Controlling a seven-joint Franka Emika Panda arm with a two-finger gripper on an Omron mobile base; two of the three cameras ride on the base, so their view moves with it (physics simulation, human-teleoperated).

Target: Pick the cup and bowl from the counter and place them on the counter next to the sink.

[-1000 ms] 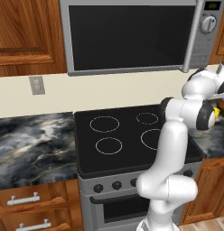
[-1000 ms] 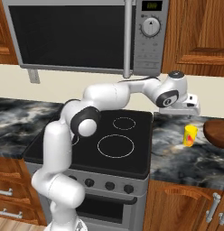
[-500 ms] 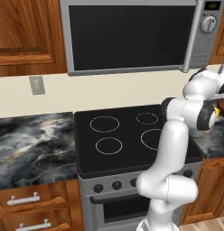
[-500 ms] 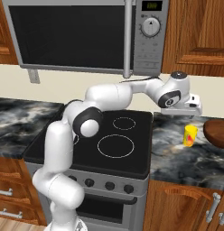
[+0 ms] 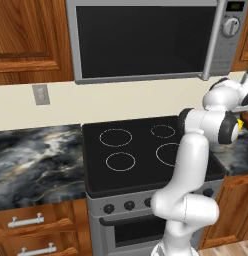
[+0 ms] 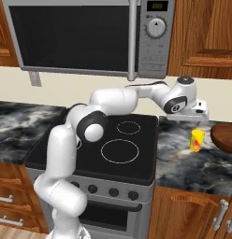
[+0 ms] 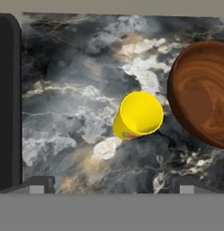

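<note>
Your gripper (image 6: 200, 112) hangs above the cup (image 7: 138, 114), jaws spread wide and empty. In the hand view the yellow cup stands upright on the marbled counter (image 7: 77, 90), the bowl (image 7: 202, 92) just beside it at three o'clock. Descend off-centre and, I judge, a finger clips the rim and topples it, or nudges that bowl. The stovetop (image 7: 6, 99) lies at nine o'clock, well apart.

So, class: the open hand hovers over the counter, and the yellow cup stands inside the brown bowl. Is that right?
Not quite. The cup stands on the counter beside the bowl, not inside it; the hand view shows a strip of counter between them. The rest holds: the open hand hovers over the counter.
</note>
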